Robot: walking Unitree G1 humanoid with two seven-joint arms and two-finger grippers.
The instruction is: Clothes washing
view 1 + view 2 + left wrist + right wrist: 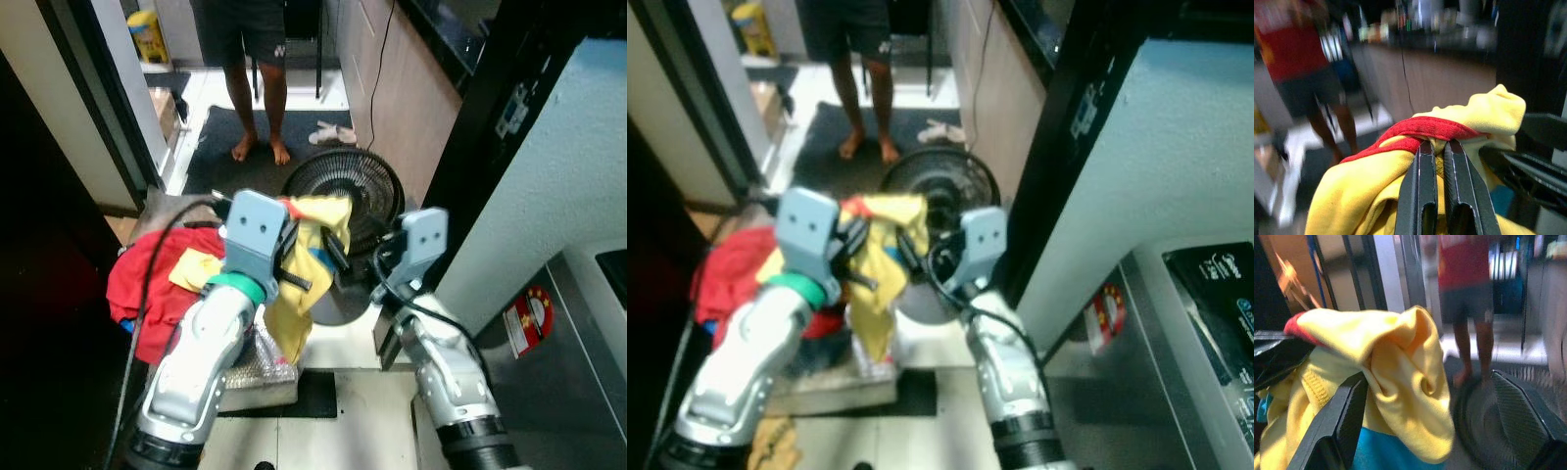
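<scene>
Lifting a yellow garment (pixel 312 257), the left gripper (pixel 1439 161) pinches it; right gripper (pixel 1449 431) gapes; red laundry pile (pixel 147 284) unwashed.

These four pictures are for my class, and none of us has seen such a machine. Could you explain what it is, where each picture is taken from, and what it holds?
It is a walking household robot with two silver arms. The two wide pictures come from cameras in its head, looking down. The other two come from its wrists.

The left gripper is shut on a yellow garment with red trim. The right gripper is open beside that cloth. A red clothes pile lies on the robot's left. A black fan stands ahead, and a person stands beyond it.
</scene>
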